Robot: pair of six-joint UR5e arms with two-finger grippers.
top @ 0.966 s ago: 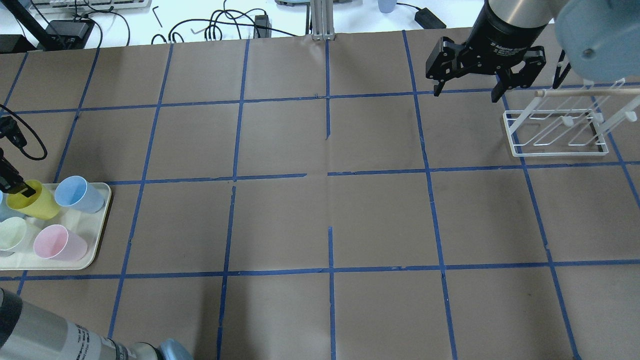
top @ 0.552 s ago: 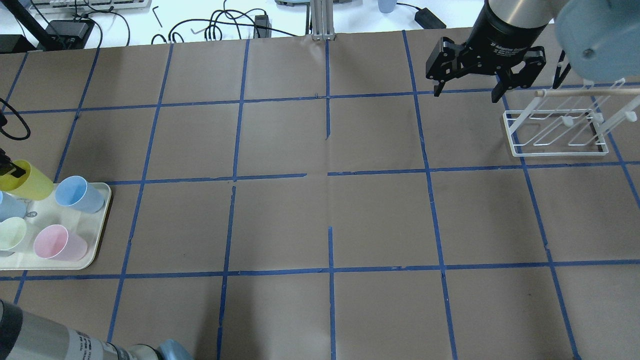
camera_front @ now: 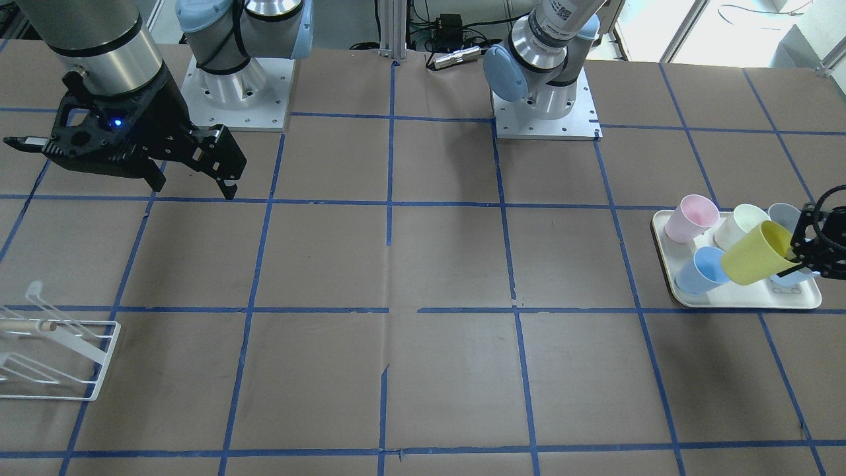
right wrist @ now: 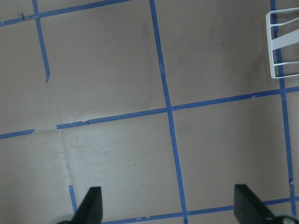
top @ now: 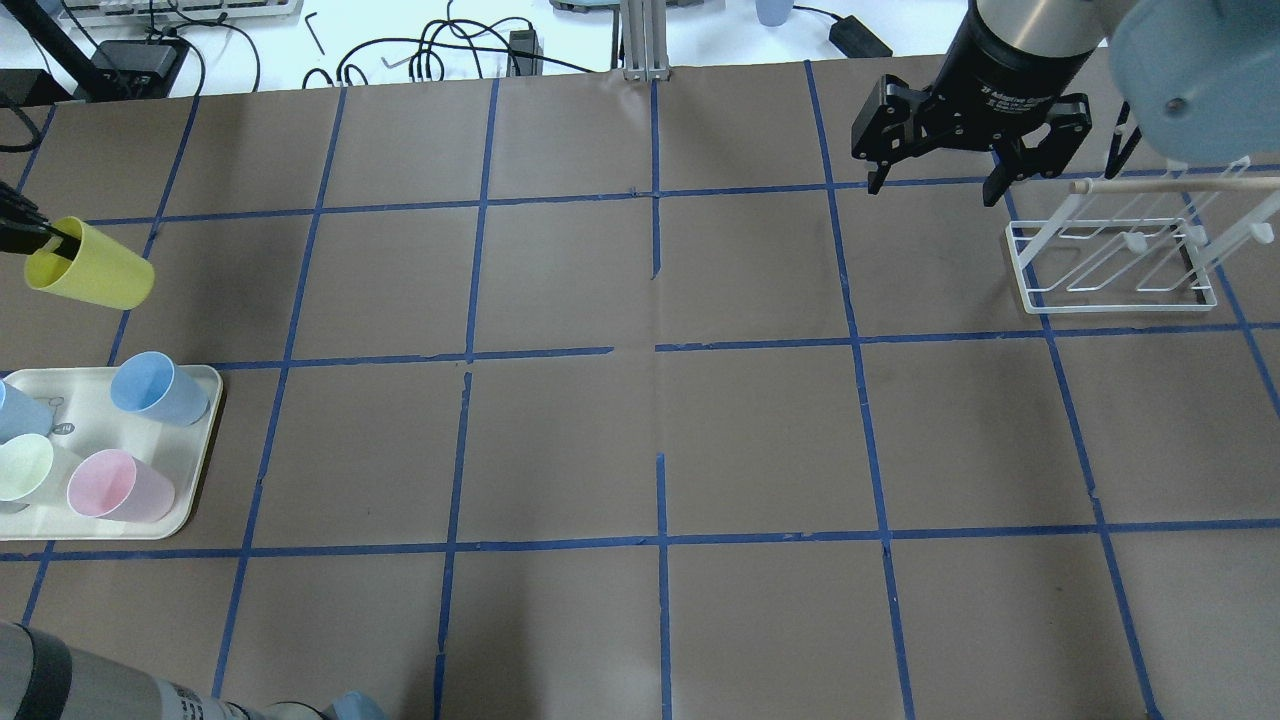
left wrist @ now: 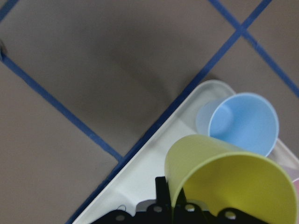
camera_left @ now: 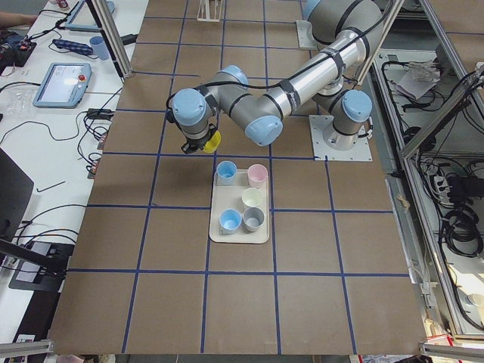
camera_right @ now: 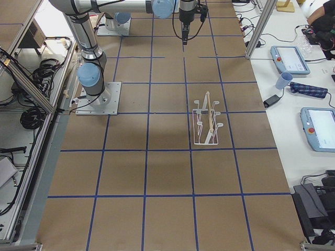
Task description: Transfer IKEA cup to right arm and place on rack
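The lemon-yellow IKEA cup (top: 90, 278) hangs tilted in the air, above the far edge of the cream tray (top: 195, 470). My left gripper (top: 40, 242) is shut on its rim, one finger inside the cup. It shows the same way in the front view (camera_front: 757, 254) and the left wrist view (left wrist: 233, 182). My right gripper (top: 932, 190) is open and empty at the far right of the table, just left of the white wire rack (top: 1110, 260). The rack's corner shows in the right wrist view (right wrist: 282, 46).
On the tray stand a blue cup (top: 150, 388), a pink cup (top: 115, 485), a pale cream cup (top: 25, 468) and another blue cup (top: 15, 415). Brown paper with blue tape lines covers the table between tray and rack. Cables lie past the far edge.
My left gripper has lifted the yellow cup off the tray and carried it toward the table's far side. The right arm has not moved.
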